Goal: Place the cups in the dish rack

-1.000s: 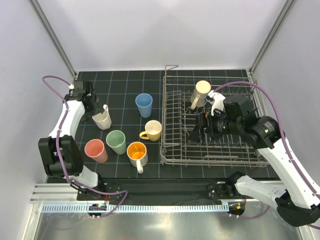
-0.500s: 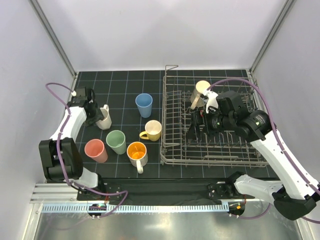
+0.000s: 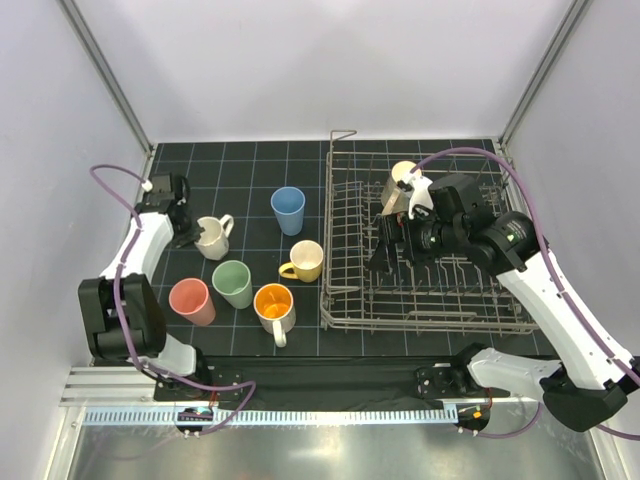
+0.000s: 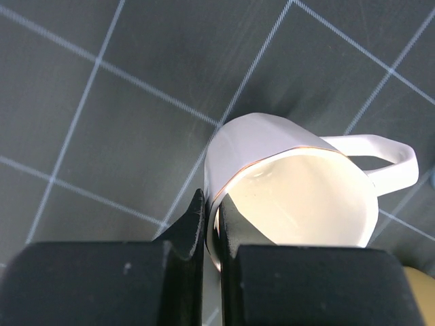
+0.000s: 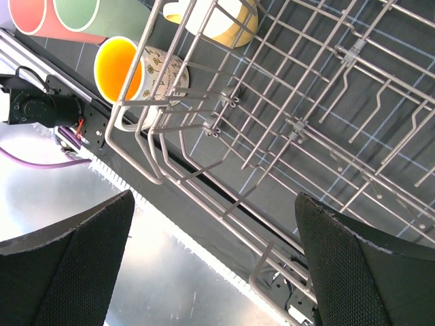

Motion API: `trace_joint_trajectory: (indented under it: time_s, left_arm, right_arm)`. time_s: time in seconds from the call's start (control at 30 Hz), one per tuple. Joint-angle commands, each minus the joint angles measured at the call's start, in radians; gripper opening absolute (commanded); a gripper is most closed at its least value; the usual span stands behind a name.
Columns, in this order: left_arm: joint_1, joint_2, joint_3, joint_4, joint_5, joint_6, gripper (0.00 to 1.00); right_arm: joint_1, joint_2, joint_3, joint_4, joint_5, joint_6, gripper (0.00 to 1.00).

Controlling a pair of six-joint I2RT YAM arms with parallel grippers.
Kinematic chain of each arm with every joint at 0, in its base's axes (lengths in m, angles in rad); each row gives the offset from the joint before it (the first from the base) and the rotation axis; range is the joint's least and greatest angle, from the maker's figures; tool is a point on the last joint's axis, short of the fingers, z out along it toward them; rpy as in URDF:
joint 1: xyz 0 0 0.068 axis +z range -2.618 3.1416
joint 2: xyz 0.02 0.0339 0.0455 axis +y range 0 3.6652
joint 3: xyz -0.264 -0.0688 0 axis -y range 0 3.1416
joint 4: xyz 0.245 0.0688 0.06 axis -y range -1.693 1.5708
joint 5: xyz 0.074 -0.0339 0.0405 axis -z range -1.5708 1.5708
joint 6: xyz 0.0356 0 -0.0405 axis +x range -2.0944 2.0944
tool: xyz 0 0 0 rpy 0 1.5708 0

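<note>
**Overhead and wrist views, read L to R.**

L gripper [image 4: 212, 216] is at the far-L part of the black grid mat [image 3: 250, 165]. Its fingers [image 4: 192, 231] are pinched together on the wall of the white mug [image 3: 211, 238]. In the L wrist view one finger sits outside the rim and the other inside, w/ the wall between them. The mug is mouth up, handle toward the R. Whether its base touches the mat cannot be told.

Nearer the arm bases a loose group stands on the mat, all mouth up, none gripped:
- pink cup [image 3: 190, 300], furthest L
- pale green cup [image 3: 233, 283], just beside it
- mug w/ orange inside [image 3: 274, 305] next, handle toward the near edge
- yellow mug [image 3: 303, 260], just behind that one, handle to the L, near the rack's L wall

Blue cup [image 3: 288, 208] stands alone further back, apart from the rest.

The R half of the mat holds the grey wire dish rack [image 3: 330, 290], w/ rows of upright tines. One cream cup [image 3: 402, 180] is inside, in the far part. It appears to lean among the tines, just beside the R arm's wrist.

R gripper [image 5: 213, 195] hangs over the rack interior, L of centre. Its fingers [image 5: 61, 272] are spread wide, w/ nothing between them but wire below. The R wrist view looks down past the rack's near-L corner to the mug w/ orange inside, the yellow mug, the pink cup and the pale green cup, all outside the rack.
</note>
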Motion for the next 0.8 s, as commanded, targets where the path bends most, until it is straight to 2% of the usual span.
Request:
trace_joint_trajectory:
  time_s: [0.0, 0.13, 0.3, 0.43, 0.57, 0.67, 0.77]
  left_arm:
    - [0.000, -0.171, 0.006, 0.035, 0.030, -0.076, 0.00]
    - [-0.041, -0.312, 0.075, 0.000, 0.033, -0.143, 0.00]
    - [-0.171, -0.493, 0.074, 0.064, 0.097, -0.297, 0.00]
    - [-0.298, -0.628, 0.043, 0.065, 0.182, -0.370, 0.00]
    - [-0.388, -0.765, -0.008, 0.017, 0.191, -0.306, 0.00]
    - [-0.391, -0.884, -0.041, -0.010, 0.173, -0.248, 0.00]
    - [-0.389, -0.932, -0.011, -0.034, 0.148, -0.187, 0.00]
  right_arm:
    - [0.004, 0.006, 0.000, 0.037, -0.013, 0.002, 1.00]
    - [0.004, 0.039, 0.031, 0.040, -0.033, 0.025, 1.00]
    - [0.004, 0.036, 0.078, 0.113, -0.105, 0.103, 1.00]
    - [0.006, 0.013, 0.042, 0.213, -0.264, 0.200, 1.00]
    - [0.004, 0.014, -0.017, 0.258, -0.338, 0.258, 1.00]
    - [0.006, 0.078, 0.049, 0.221, -0.381, 0.258, 1.00]
    - [0.006, 0.126, 0.113, 0.221, -0.415, 0.295, 1.00]
